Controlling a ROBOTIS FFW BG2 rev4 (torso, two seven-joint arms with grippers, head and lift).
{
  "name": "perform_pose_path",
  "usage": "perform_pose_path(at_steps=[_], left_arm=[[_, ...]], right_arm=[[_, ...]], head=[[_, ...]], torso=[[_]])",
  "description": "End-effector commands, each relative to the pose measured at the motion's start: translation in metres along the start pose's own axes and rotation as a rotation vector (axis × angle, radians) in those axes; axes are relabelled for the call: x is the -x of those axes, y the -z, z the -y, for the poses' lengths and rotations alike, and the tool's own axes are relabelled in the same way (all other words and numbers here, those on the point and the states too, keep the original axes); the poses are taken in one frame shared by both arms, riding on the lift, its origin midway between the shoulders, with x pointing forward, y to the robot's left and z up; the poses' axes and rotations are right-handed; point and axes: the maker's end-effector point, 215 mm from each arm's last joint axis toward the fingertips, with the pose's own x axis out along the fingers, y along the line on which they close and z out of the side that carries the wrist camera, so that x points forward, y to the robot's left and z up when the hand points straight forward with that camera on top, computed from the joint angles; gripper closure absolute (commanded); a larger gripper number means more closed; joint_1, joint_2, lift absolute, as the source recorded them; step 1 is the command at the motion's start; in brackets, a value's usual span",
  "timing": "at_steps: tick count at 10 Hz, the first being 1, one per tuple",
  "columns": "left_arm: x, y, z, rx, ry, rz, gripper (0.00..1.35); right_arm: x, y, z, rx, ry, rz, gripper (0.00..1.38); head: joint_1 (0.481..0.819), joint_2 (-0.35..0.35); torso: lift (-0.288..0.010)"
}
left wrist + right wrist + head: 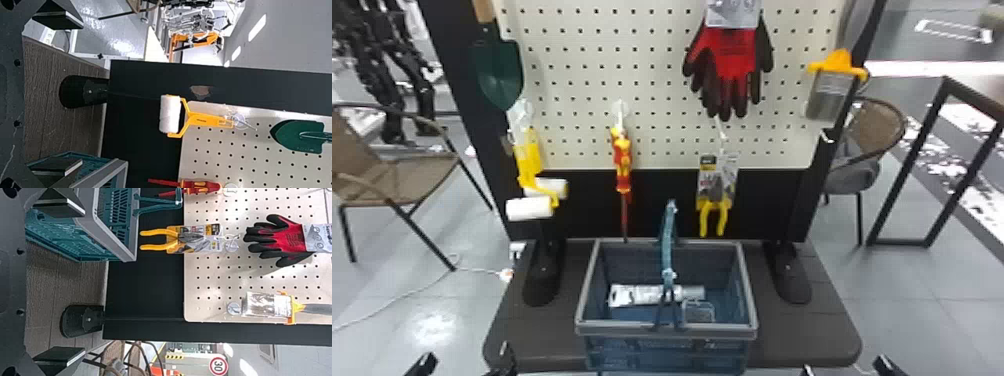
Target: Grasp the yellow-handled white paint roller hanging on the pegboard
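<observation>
Two tools hang near the paint roller (pixel 528 159) at the pegboard's (pixel 662 107) lower left: a green trowel (pixel 499 75) above, a screwdriver (pixel 622 160) to the right. The left gripper (pixel 464 362) and right gripper (pixel 846 368) are open, a basket (pixel 664 331) standing between and beyond them.

Bright indoor light, fairly even over the pegboard (pixel 219 150). In the head view, white glare spreads on the floor (pixel 434 322) near the jaws of the left gripper (pixel 465 356); far beyond the jaws of the right gripper (pixel 846 366), patches of floor wash out to near white. Ahead of the left jaws, a soft shadow lies on the pegboard beside the trowel (pixel 297 137). Pale highlights edge both pairs of jaws, standing apart; ahead of the right jaws, the frame (pixel 145 290) is dark.
</observation>
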Motion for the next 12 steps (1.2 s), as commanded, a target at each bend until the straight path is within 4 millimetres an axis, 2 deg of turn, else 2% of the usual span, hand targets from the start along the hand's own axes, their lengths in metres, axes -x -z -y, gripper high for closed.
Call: perform_pose_path(at_steps=[1, 8, 10, 12], left_arm=[[-0.001, 0.001, 0.002, 0.005, -0.001, -0.002, 0.09], [-0.005, -0.013, -0.006, -0.013, -0.014, 0.032, 0.10], [-0.019, -0.029, -0.015, -0.030, 0.003, 0.061, 0.09], [-0.049, -0.050, -0.023, -0.050, 0.077, 0.068, 0.09]], right_arm=[[-0.001, 0.000, 0.000, 0.001, -0.001, 0.000, 0.07], [-0.003, 0.003, -0.004, -0.009, -0.006, -0.003, 0.07], [-0.002, 0.005, -0.006, -0.016, -0.007, -0.006, 0.07], [-0.002, 0.008, -0.007, -0.019, -0.009, -0.010, 0.07]], head=[[0.549, 0.000], [0.549, 0.000], [0.549, 0.000], [0.549, 0.000]], torso=[[-0.100], [-0.100], [-0.100], [-0.100]])
